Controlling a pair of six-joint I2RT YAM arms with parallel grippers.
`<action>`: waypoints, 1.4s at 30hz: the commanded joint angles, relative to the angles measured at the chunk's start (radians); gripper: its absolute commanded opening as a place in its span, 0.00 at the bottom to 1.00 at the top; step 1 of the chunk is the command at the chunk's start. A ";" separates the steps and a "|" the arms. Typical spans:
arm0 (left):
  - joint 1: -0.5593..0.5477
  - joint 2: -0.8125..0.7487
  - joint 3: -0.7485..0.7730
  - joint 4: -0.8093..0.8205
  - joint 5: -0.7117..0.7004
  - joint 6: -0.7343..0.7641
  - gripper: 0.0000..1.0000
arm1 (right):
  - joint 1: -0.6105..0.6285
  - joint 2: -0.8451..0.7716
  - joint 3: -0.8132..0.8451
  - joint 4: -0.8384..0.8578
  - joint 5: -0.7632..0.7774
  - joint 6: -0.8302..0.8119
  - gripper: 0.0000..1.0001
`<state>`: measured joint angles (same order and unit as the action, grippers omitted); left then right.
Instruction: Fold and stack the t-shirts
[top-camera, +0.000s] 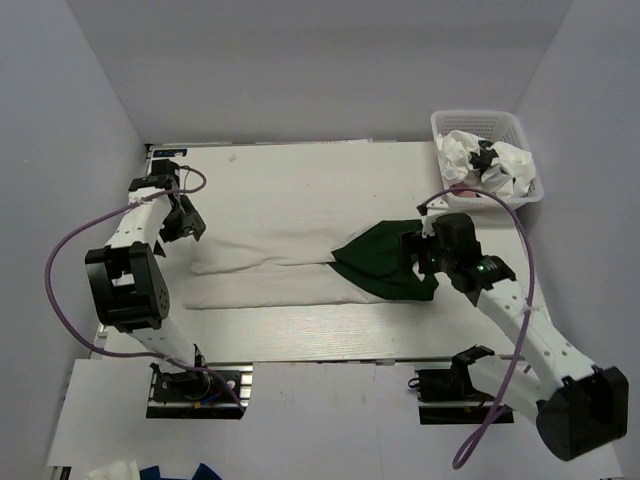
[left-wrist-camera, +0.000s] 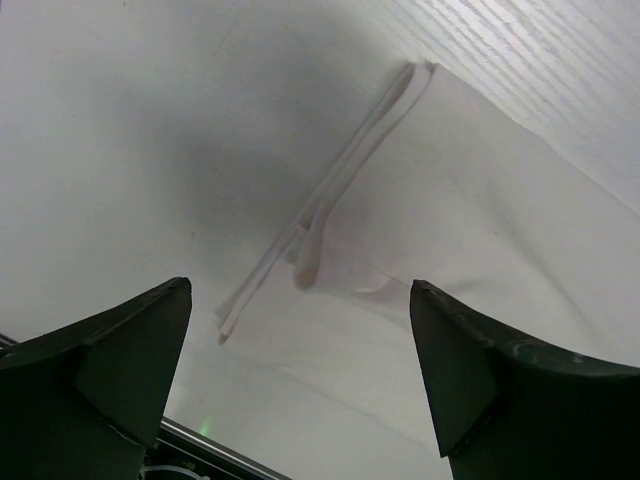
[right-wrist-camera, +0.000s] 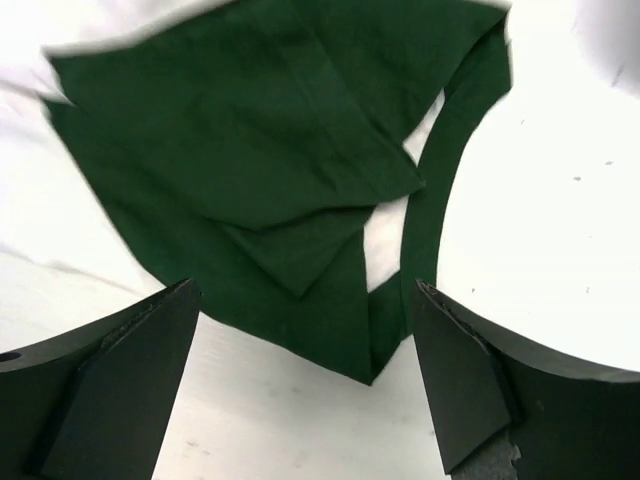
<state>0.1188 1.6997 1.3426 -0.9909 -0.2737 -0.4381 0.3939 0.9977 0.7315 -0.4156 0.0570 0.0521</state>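
1. We judged the folding to be midway: a pale, faintly pink t-shirt (top-camera: 260, 262) lay across the table (top-camera: 300, 165) as a long, flat, layered band.
2. The left gripper (left-wrist-camera: 300, 288) hung over the band's left end, jaws spread, holding nothing.
3. The right gripper (right-wrist-camera: 305, 290), also spread and empty, hovered over the same t-shirt's dark green shoulder and sleeve part, matte and creased, rumpled at the band's right end.
4. More white shirts (top-camera: 505, 165) sat crumpled in a lattice basket (top-camera: 480, 114), far right.
5. Next would likely come pinching an edge cleanly, since soft cloth slips.
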 joint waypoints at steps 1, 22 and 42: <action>0.001 -0.091 0.032 -0.018 0.048 -0.027 1.00 | -0.004 -0.079 0.000 0.095 -0.003 0.092 0.90; -0.114 0.031 -0.264 0.055 0.325 -0.063 1.00 | -0.013 0.700 0.302 0.092 -0.132 0.338 0.90; -0.386 -0.395 -0.278 -0.049 0.470 -0.076 1.00 | -0.040 1.221 1.199 0.155 -0.295 0.060 0.90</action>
<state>-0.2531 1.2598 0.9874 -1.1069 0.2832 -0.5282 0.3317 2.4107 2.0262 -0.3092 -0.2287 0.1844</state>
